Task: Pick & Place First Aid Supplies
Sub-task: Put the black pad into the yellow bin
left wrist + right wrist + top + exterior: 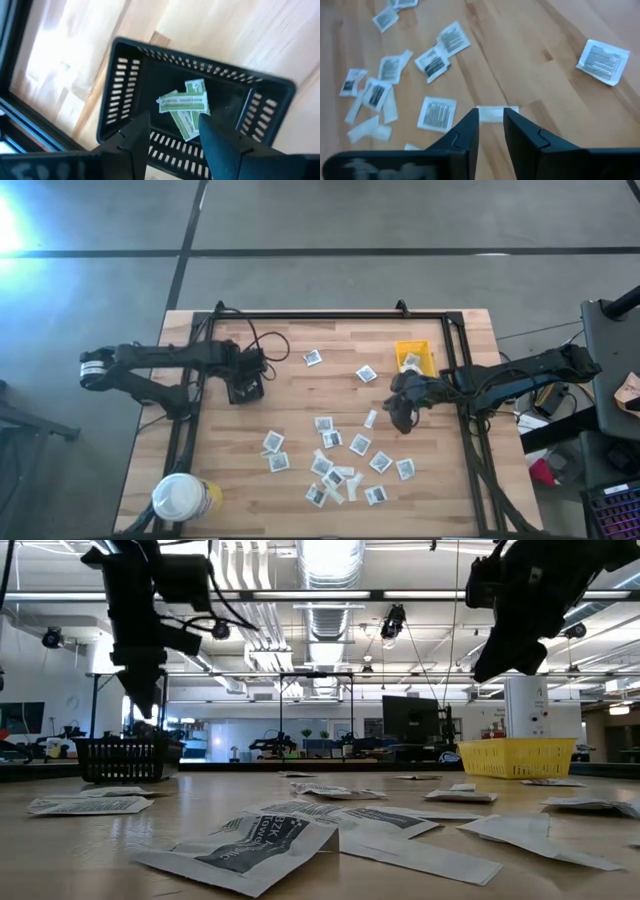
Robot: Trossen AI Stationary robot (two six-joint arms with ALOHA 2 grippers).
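Counter (300,395): pale wood planks inside a black frame, on grey concrete floor; the low view shows a workshop hall with ceiling lights and ducts. First aid supplies (340,465): roughly nineteen flat packets loose on the counter, most clustered from centre toward 6 o'clock, two apart near 12 o'clock. Black tray (195,107), at 9 o'clock: three white-green strips (185,107) inside. Yellow bin (414,358), at 2 o'clock: holds at least one packet. One white-lidded tub (180,498) at 7 o'clock. Left gripper (172,132): above the tray, fingers apart, empty. Right gripper (491,122): at 3 o'clock, narrow gap, empty, over one pale strip (495,112).
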